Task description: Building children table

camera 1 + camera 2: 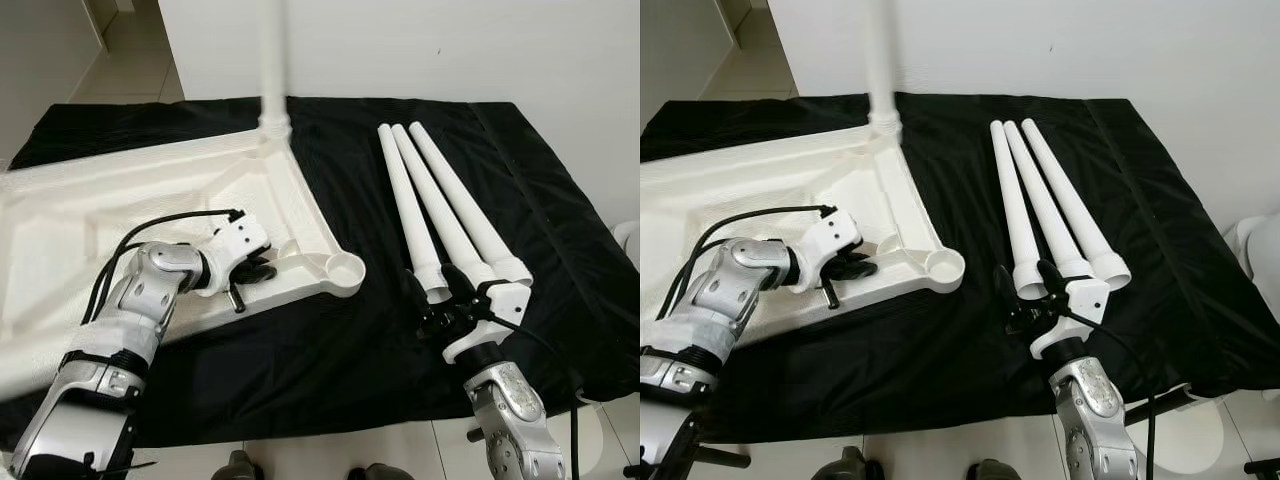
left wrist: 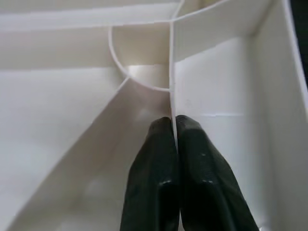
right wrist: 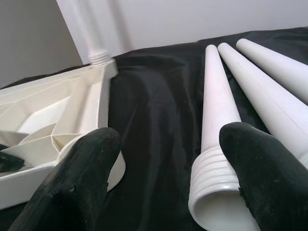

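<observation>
The white plastic tabletop [image 1: 110, 200] lies upside down on a black cloth. One white leg [image 1: 273, 60] stands upright in its far corner socket. The near corner socket [image 1: 345, 270] is hollow. My left gripper [image 1: 258, 270] is shut on a thin rib [image 2: 172, 72] of the tabletop just short of that socket, one finger [image 2: 154, 178] on each side. Three loose legs [image 1: 445, 200] lie side by side on the cloth to the right. My right gripper [image 1: 435, 290] is open around the threaded end [image 3: 211, 178] of the leftmost leg [image 3: 219, 101], not touching it.
The black cloth [image 1: 350, 360] covers the work area; pale tiles run along its near edge. A white wall [image 1: 450, 50] stands behind. A white rounded object [image 1: 1260, 250] sits off the cloth at the right. Cables trail from both wrists.
</observation>
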You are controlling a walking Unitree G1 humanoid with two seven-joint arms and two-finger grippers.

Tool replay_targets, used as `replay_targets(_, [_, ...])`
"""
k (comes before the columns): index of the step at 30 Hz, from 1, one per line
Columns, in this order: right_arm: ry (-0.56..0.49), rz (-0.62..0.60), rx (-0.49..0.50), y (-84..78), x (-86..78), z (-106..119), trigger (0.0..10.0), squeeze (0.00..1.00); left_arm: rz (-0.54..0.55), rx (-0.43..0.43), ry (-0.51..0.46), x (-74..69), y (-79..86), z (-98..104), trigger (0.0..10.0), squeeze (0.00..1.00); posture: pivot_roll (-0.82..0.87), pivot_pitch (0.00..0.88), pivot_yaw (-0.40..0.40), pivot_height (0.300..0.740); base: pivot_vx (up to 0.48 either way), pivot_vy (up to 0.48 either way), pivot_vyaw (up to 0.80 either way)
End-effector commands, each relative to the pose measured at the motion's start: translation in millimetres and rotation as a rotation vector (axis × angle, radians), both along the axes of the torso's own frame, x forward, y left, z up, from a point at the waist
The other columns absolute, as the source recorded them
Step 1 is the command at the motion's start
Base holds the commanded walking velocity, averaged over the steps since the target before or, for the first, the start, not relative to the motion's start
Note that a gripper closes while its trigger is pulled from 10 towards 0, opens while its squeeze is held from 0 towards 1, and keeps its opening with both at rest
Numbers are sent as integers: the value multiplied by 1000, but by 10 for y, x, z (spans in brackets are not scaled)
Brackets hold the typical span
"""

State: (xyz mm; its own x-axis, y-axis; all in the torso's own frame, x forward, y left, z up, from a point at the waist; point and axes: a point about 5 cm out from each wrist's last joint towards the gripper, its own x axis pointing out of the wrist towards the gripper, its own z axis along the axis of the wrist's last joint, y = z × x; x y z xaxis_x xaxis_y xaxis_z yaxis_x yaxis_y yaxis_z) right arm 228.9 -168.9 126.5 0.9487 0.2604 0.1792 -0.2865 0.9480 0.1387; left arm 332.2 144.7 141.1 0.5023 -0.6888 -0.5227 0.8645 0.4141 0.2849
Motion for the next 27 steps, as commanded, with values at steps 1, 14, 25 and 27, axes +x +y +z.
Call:
replay_targets(1, [7, 4, -8, 5, 2, -8, 10000, 0, -23, -47, 10, -44, -37, -4, 0, 0, 2, 44, 13, 740, 0, 0, 0])
replay_targets(14, [2, -3, -4, 10, 13, -8, 10000, 0, -267, -92, -35, -300, -319, 38, 10000, 0, 3, 43, 26, 740, 0, 0, 0])
replay_targets(25, [1, -11, 0, 11, 1, -14, 10000, 0, -250, -122, -28, -279, -328, 95, 10000, 1000, 3, 44, 32, 740, 0, 0, 0])
replay_targets(27, [0, -10, -1, 11, 4, -13, 10000, 0, -263, -135, -32, -296, -343, 122, 10000, 1000, 5, 44, 32, 740, 0, 0, 0])
